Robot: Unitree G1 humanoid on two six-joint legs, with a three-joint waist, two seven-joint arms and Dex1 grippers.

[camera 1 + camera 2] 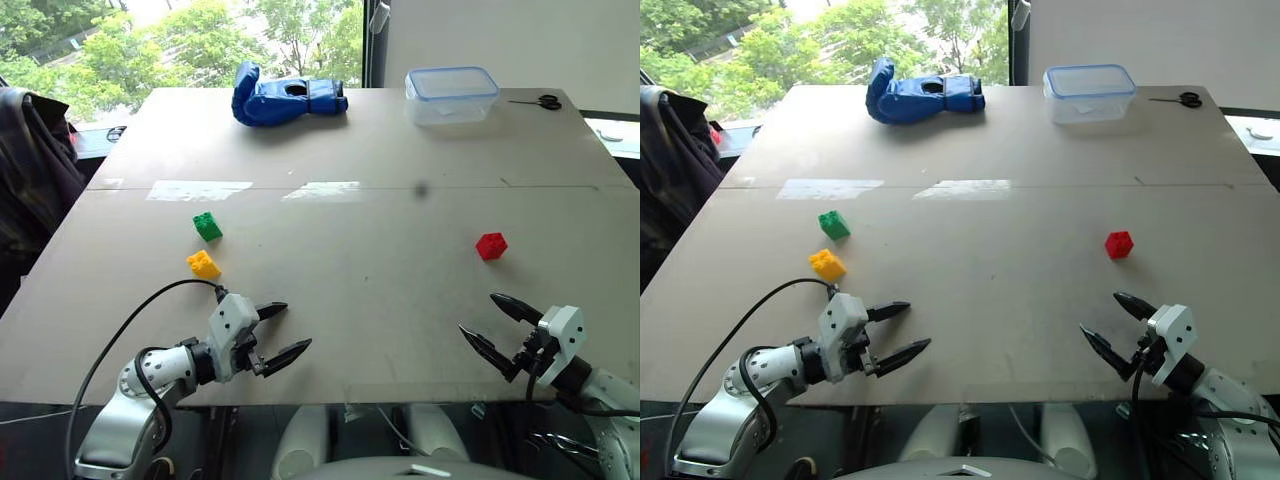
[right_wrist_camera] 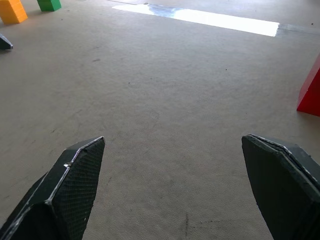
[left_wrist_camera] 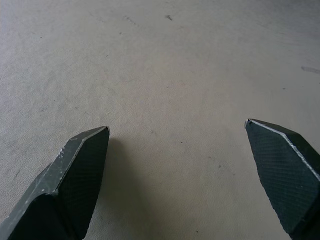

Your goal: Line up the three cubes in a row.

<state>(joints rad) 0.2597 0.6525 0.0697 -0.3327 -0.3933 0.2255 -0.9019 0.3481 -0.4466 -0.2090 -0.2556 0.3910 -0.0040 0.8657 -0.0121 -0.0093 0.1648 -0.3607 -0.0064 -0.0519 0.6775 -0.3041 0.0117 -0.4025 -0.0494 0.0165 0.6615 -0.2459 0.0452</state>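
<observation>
Table [image 1: 380, 300]: broad grey top, near edge just under both arms; wide bare stretch at centre.
Blue glove [image 1: 285, 100]: 11 o'clock, at the far edge.
Lidded clear container [image 1: 452, 94]: 1 o'clock, far edge; black scissors [image 1: 546, 101] beside it, toward the corner.
Green cube [image 1: 207, 226]: 9 o'clock, with yellow cube [image 1: 203, 264] just beside it, nearer.
Red cube [image 1: 491, 245]: 3 o'clock, well apart from the other two.
Left gripper [image 1: 280, 330]: 7 o'clock, low over the near edge, angled inward, fingers spread wide, empty.
Right gripper [image 1: 490, 322]: 5 o'clock, angled inward, fingers spread wide, empty.
</observation>
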